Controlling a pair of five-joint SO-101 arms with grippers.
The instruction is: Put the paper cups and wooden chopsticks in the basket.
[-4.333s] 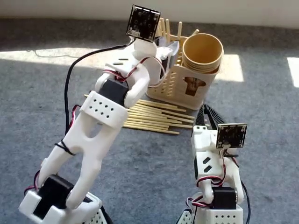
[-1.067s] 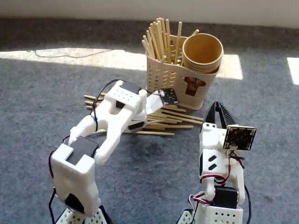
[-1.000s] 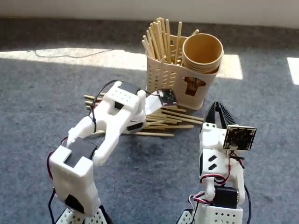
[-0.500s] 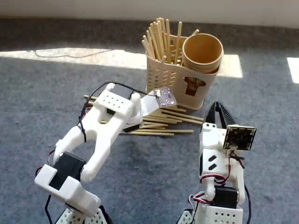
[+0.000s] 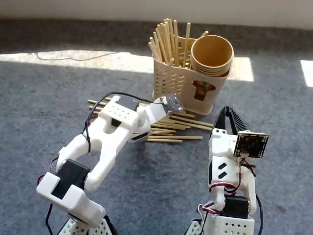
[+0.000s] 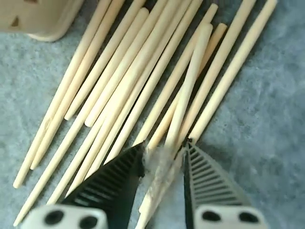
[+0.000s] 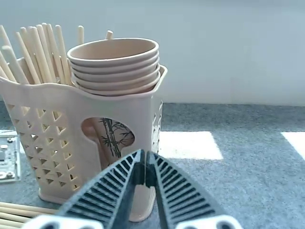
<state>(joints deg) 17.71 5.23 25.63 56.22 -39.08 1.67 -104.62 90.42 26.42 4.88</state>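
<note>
Lying flat, chopsticks (image 5: 168, 140), apparently left-to-right

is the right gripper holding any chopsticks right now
No, the right gripper is shut with nothing between its jaws, pointing at the basket that holds the paper cups.

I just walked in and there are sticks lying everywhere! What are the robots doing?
They are tidying up. The left gripper is down over the loose chopsticks on the grey carpet, its jaws open around a couple of them. The basket already holds the stacked paper cups and many standing chopsticks. The right gripper is shut, held up in front of the basket.
</note>
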